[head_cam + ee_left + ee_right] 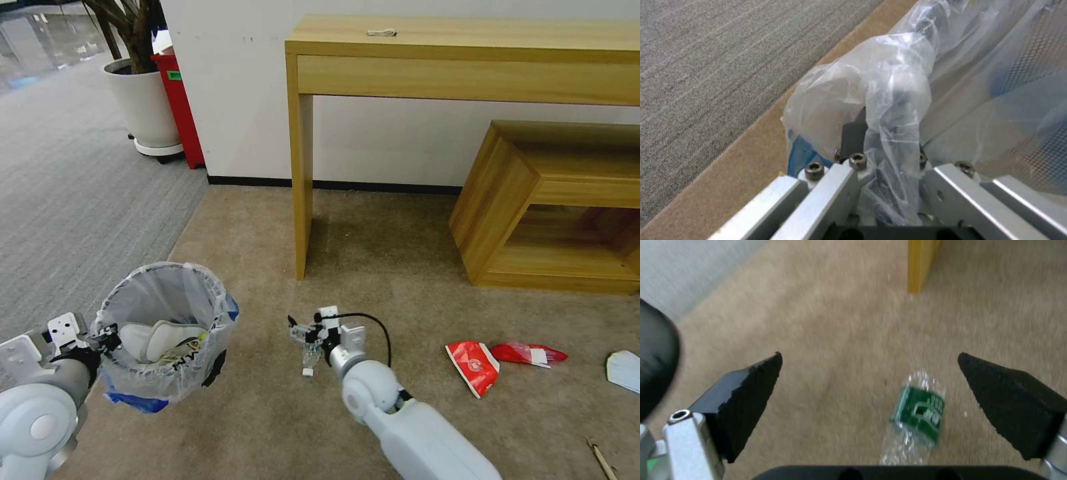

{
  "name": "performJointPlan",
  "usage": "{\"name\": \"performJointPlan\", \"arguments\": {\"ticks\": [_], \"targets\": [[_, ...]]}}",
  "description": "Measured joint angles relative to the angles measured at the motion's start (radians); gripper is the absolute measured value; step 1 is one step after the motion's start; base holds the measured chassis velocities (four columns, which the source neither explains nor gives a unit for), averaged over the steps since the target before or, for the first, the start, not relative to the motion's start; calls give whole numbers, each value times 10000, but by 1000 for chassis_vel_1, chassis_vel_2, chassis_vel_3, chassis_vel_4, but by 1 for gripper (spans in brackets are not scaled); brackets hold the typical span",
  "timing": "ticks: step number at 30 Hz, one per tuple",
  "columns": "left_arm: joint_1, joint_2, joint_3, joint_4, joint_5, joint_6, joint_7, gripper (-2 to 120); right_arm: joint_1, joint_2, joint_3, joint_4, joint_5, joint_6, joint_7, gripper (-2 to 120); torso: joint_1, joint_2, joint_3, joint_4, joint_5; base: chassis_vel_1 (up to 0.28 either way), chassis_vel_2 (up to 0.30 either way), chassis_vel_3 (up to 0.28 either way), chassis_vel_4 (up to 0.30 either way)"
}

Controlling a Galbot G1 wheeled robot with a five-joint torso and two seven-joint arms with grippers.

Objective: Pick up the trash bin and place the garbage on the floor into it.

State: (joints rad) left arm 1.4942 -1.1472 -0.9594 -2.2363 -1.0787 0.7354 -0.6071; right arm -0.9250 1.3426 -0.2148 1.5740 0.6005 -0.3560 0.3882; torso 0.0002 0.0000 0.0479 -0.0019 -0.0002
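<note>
In the head view we see the beige floor (373, 267) meeting a grey carpet (73, 200) on the left along a slanted edge; behind stand a wooden desk (467, 60) and a low wooden shelf (547, 207) against the wall, with open carpet between them and the robot. The left gripper (107, 337) holds the bin (167, 330) by its rim, lifted above the floor near the carpet edge; inside the bin lie two white slippers (157, 337); black letters show on one thing inside, but we cannot read them. The right gripper (307, 340) hangs low over a small bottle (309, 360) on the floor, to the right of the bin. Farther right lie two red wrappers (477, 363), just beside each other; at the right edge are a white-blue piece (623, 370) and a wooden stick (603, 460).

In the left wrist view the left gripper (889, 186) is clamped on the bin's edge; the clear bag (889, 100) is bunched between its metal parts; a blue patch (802, 155) shows beside it; the beige and grey carpets meet below.

In the right wrist view the right gripper (871, 396) has its two black pads (746, 396) wide apart and holds nothing; the bottle (916, 416) lies on the floor between them, nearer to one pad; its label is green with white writing that we cannot read; the desk's leg (920, 263) stands farther ahead, well apart.
</note>
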Motion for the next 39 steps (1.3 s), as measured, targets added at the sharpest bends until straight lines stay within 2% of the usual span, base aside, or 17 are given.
{"name": "performJointPlan", "arguments": {"ticks": [6, 16, 29, 39], "targets": [[-25, 36, -49, 6, -77, 0, 8, 0, 513, 449, -575, -1067, 425, -404, 872, 100, 0, 1, 0, 0, 1, 0, 0, 0, 0], [-41, -40, -113, -68, -224, 0, 59, 0, 1066, 602, -1404, -2087, 1442, -728, 2145, 100, 0, 1, 0, -1, 1, 0, 0, 0, 0], [-7, -111, -49, -142, -226, 0, 145, 0, 1164, 1179, -1045, -3299, 1388, -460, 2180, 100, 0, 1, 0, -1, 2, 0, 0, 0, 0], [88, -210, -54, -249, -191, 0, 141, 0, 1456, 1764, -765, -4343, 731, -24, 1570, 98, 0, 1, 0, 0, 2, 0, 0, 0, 0]]}}
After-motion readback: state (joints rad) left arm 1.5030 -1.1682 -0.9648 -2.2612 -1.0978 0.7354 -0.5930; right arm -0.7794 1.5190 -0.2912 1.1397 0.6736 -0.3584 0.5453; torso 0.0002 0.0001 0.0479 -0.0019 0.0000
